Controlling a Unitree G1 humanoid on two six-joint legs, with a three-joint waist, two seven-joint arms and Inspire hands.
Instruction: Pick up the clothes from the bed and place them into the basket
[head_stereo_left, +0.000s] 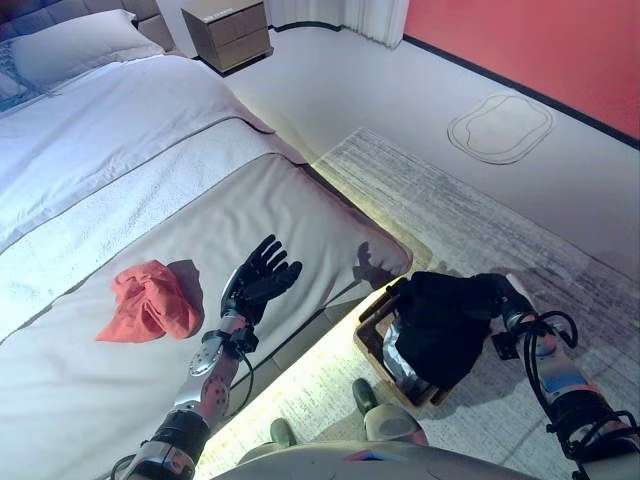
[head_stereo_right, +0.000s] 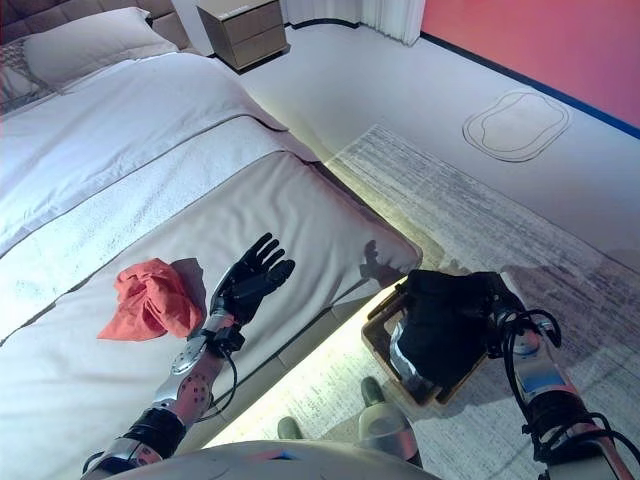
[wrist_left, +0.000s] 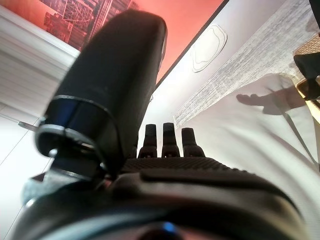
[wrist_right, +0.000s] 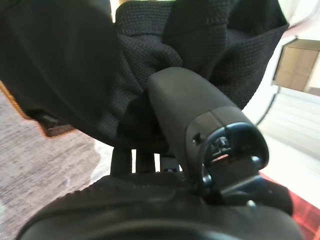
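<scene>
A red garment (head_stereo_left: 150, 300) lies crumpled on the grey bed cover (head_stereo_left: 300, 210). My left hand (head_stereo_left: 258, 280) hovers just to its right over the bed, its fingers (wrist_left: 170, 142) straight and spread, holding nothing. My right hand (head_stereo_left: 510, 295) is shut on a black garment (head_stereo_left: 445, 320), with the thumb (wrist_right: 195, 110) pinching the cloth (wrist_right: 65, 75). The black garment hangs over and into the wooden-rimmed basket (head_stereo_left: 372, 330), which stands on the floor beside the bed's edge and is mostly covered by the cloth.
A pillow (head_stereo_left: 75, 45) lies at the bed's head. A wooden nightstand (head_stereo_left: 228, 30) stands beyond it. A grey rug (head_stereo_left: 480, 220) lies under the basket. An oval outline (head_stereo_left: 500, 127) marks the floor near the red wall.
</scene>
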